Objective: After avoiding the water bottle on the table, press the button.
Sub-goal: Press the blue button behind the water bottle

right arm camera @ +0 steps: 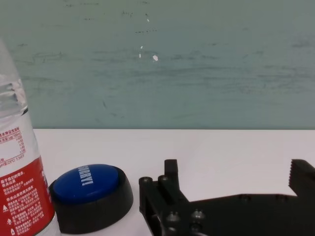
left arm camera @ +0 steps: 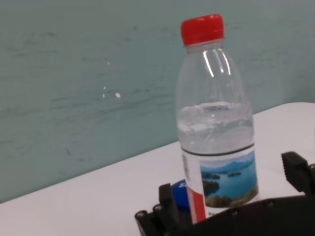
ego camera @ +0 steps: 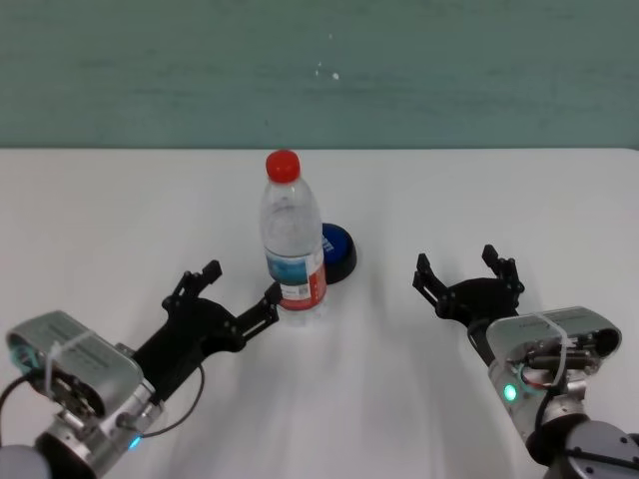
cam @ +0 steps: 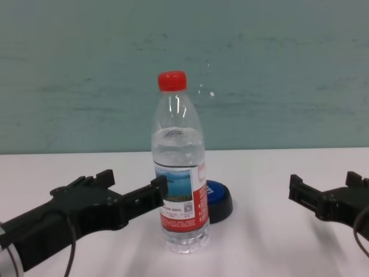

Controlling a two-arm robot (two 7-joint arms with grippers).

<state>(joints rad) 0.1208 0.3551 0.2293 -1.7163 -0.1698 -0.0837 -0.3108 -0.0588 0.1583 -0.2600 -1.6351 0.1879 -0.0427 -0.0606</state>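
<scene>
The button (ego camera: 336, 251) sits mid-bench, toward the far edge, touching or just behind the upright bottle (ego camera: 292, 239). The left end effector (ego camera: 226, 293) is open, one finger at the bottle's label. The right end effector (ego camera: 466, 277), also open, hovers well apart toward the right edge of the bench (ego camera: 100, 220).

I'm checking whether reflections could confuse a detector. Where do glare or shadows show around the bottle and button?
Left wrist view: bright streaks of glare on the water bottle shoulder. Chest view: similar highlights below the cap, and a faint shadow on the table at the bottle's base. Right wrist view: the button dome has only a soft sheen, its white lettering readable.
</scene>
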